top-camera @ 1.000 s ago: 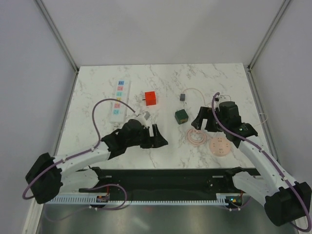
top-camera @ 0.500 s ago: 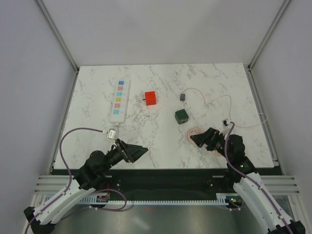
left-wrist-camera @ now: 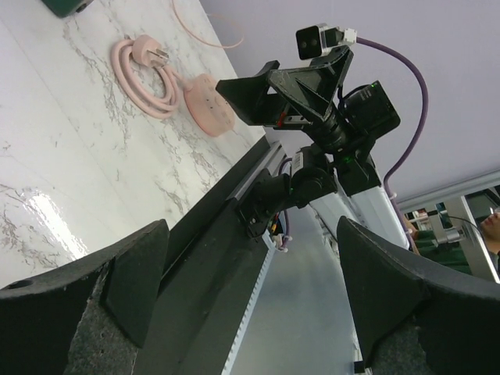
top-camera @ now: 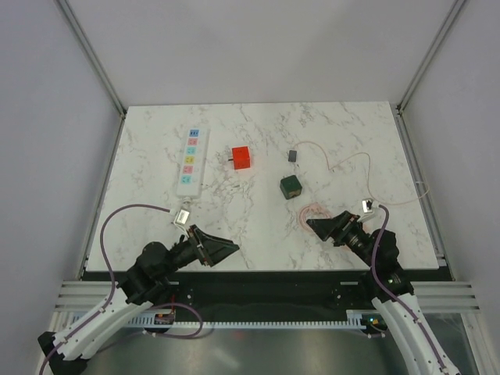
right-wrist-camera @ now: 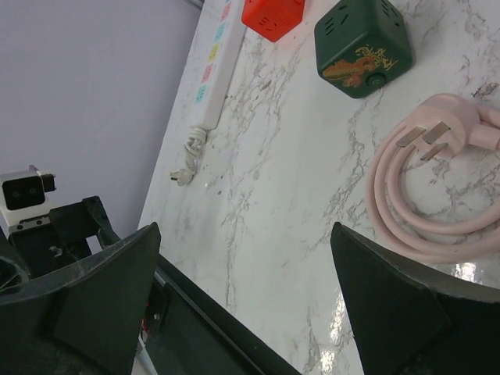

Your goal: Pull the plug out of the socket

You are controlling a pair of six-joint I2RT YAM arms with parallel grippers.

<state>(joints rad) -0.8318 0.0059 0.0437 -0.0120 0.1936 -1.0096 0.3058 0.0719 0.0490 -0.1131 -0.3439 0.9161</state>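
The left gripper [top-camera: 221, 248] and right gripper [top-camera: 317, 225] are sitting at the near edge almost where they were half a second ago, both spread wide and gripping nothing. The plug [top-camera: 241, 157] is lying near the socket [top-camera: 191, 161], not touching it, well beyond both.

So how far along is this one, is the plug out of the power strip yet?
Done: the plug lies on the table, apart from the white power strip, whose outlets look unoccupied. In hand: nothing; the left claw and right claw are open and empty near the table's front edge. Left: nothing visible, the pull looks complete.
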